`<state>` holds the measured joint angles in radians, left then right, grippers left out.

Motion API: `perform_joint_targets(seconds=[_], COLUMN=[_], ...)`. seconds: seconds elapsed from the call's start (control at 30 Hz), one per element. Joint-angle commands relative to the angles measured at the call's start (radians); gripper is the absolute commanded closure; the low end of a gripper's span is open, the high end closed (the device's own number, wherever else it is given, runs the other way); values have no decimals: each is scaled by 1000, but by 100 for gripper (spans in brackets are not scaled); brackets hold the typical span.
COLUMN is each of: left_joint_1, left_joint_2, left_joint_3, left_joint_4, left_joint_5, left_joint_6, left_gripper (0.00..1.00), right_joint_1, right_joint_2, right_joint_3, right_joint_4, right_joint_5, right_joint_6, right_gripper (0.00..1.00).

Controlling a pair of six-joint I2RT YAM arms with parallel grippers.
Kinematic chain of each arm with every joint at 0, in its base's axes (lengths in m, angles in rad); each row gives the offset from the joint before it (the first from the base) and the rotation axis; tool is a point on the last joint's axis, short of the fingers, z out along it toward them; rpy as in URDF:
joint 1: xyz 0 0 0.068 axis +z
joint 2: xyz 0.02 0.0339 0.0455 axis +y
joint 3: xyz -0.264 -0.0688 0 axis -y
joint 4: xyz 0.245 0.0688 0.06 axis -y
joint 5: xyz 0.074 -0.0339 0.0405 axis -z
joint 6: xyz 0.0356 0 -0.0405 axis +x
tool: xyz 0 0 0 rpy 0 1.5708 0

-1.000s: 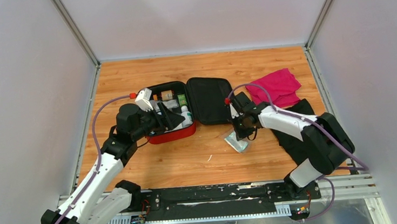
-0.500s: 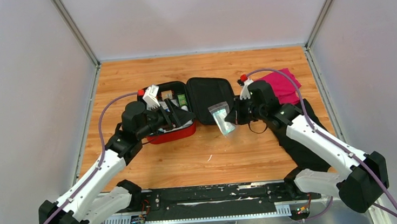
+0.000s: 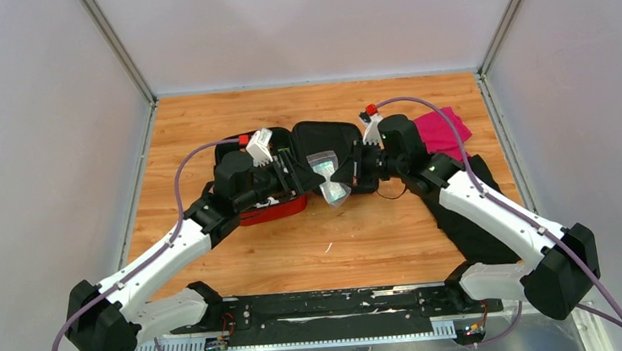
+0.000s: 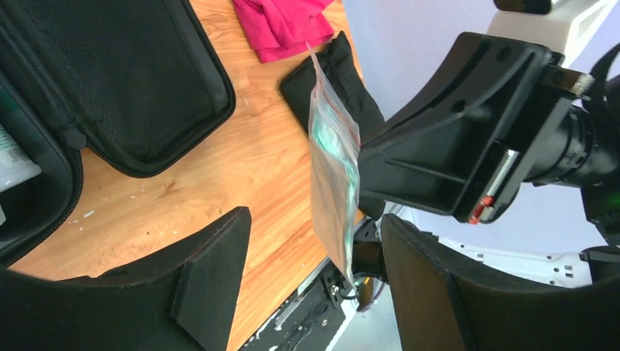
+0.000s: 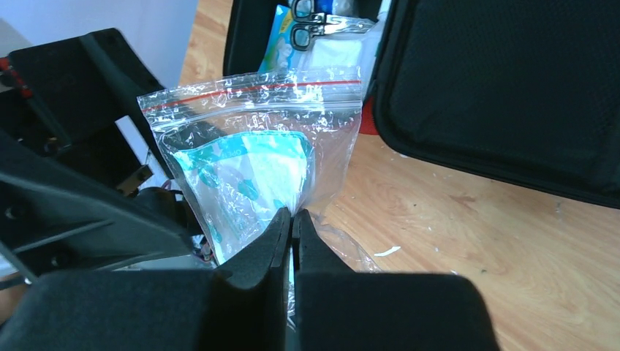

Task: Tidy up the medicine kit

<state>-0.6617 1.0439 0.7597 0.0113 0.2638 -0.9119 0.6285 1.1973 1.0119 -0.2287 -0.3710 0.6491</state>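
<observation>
- The medicine kit (image 3: pixel 270 212) lies open and flat on the wooden table (image 3: pixel 339 245), near the middle and a bit toward the far side.
- It is red on the outside and black on the inside. It has round corners and a zip all around the edge.
- Its left half sits under the left arm. From the right wrist camera, scissors (image 5: pixel 322 22), a blue packet (image 5: pixel 281 40) and some white things show in it.
- Its right half is the lid, lying on its back. It shows black netted cloth inside (image 4: pixel 124 73).
- A clear plastic bag (image 3: pixel 327 177) hangs in the air over the near edge of the kit, where the two halves meet. It has a red line along its top and something blue-green inside.
- The right gripper (image 5: pixel 292 219) pinches the bag about halfway down. Its two fingers are pressed together on the plastic.
- The left gripper (image 4: pixel 314 219) is spread wide. The bag hangs between its two fingers, and neither finger squeezes it.
- The two grippers face each other, very near, above the kit.
- A magenta cloth (image 3: pixel 444 130) lies just right of the lid.
- A black cloth (image 3: pixel 464 221) lies just beside the magenta one, closer to the arm bases.
</observation>
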Motion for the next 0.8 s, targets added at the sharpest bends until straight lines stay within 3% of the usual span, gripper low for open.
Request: perform_joint_targets(seconds=[0.0,0.1,0.27,0.43,0.77], left_joint_1=[-19,-24,-26,-26,-26], left_joint_2=[27,42,51,45,16], left_joint_3=[47,50,51,45,27], left_joint_4=[19,19,19,19,-38], left_joint_5=[-21,-20,-7,6,-17], left_joint_6=[-2,-3,-5,-8,51], left_gripper=[31,41,71,98,100], right_joint_1=[37,53,58,58,32], right_joint_2=[-2,-3,-17,-36,-143], right_joint_3=[47,50,31,17,-24], right_joint_4=[31,32,28,12,-71], right_joint_5=[-34,-26,11,66,292], right_joint_6=[35,34,29,6,-105], right_gripper=[100,100,99,90,42])
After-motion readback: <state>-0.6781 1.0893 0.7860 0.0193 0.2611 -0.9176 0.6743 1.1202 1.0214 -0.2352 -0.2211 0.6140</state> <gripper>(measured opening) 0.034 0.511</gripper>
